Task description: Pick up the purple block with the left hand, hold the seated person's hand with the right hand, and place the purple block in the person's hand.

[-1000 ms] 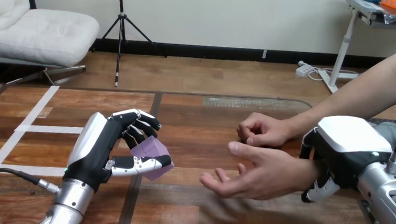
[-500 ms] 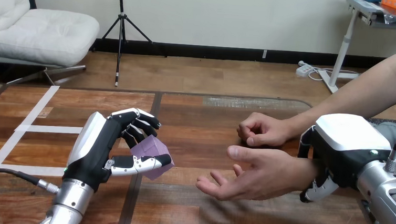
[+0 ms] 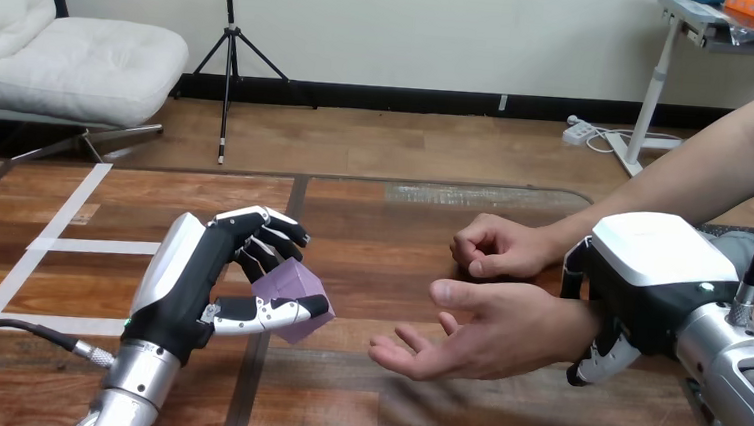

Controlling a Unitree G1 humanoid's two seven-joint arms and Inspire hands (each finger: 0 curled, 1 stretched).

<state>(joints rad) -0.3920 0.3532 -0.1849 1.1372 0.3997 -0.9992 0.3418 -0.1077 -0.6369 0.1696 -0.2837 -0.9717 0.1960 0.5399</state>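
While my left hand (image 3: pixel 192 290) stands over the left half of the worktop (image 3: pixel 372 223), its fingers (image 3: pixel 271 234) and thumb are curled round the block (image 3: pixel 286 285), gripping it between them. The block is purple and sits at the tips of that grasp, facing right across the worktop. It is well apart from the person's open hand (image 3: pixel 490 331), with bare wood between the two.

That open hand lies palm up over the right half, toward the near edge, its own fingers spread and pointing at my left hand. My right hand (image 3: pixel 649 277) is on the wrist (image 3: pixel 561 321) behind it, close to the right edge: the white back rides on top, and my fingers (image 3: pixel 593 360) curl down and under the wrist, so I am closed round it.

The person's fist (image 3: pixel 496 246) rests loosely curled just beyond the open hand, on the far-edge side, close beside my right hand.
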